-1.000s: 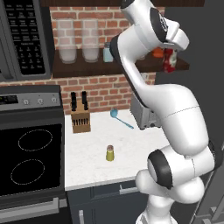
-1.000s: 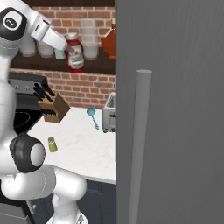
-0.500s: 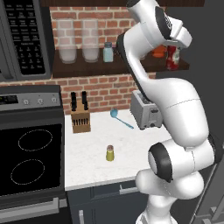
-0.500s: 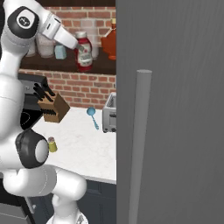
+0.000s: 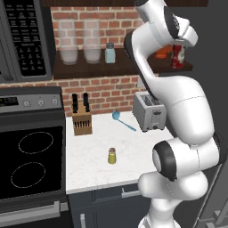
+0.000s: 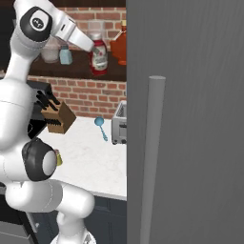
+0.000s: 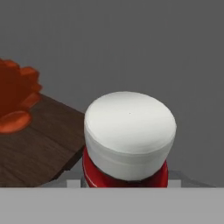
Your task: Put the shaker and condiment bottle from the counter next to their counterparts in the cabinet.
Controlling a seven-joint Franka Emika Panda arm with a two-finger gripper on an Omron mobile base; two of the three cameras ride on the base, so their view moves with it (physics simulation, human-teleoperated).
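My gripper [image 6: 93, 45] is shut on the condiment bottle [image 6: 99, 58], a red bottle with a white cap and label band. It holds the bottle upright at the right end of the cabinet [image 5: 89, 69], a dark wooden shelf. In the hand view the white cap [image 7: 130, 131] sits just off the shelf's corner [image 7: 39, 148]. The orange-red flask [image 6: 119, 47] stands right beside the bottle, and the pale blue shaker [image 5: 110, 53] is further left. On the white counter stands the yellow-green shaker [image 5: 112, 156], far below the gripper [image 5: 180, 43].
A toaster [image 5: 149, 111], a knife block [image 5: 81, 118] and a blue spoon [image 5: 122, 120] sit at the counter's back. Glass jars [image 5: 80, 42] line the shelf's left part. The stove [image 5: 31, 160] and microwave [image 5: 22, 40] are left, and a tall grey panel [image 6: 186, 119] is right.
The arm has carried the red bottle a little to the right along the shelf, closer to the orange-red flask. The shaker on the counter has stayed put.
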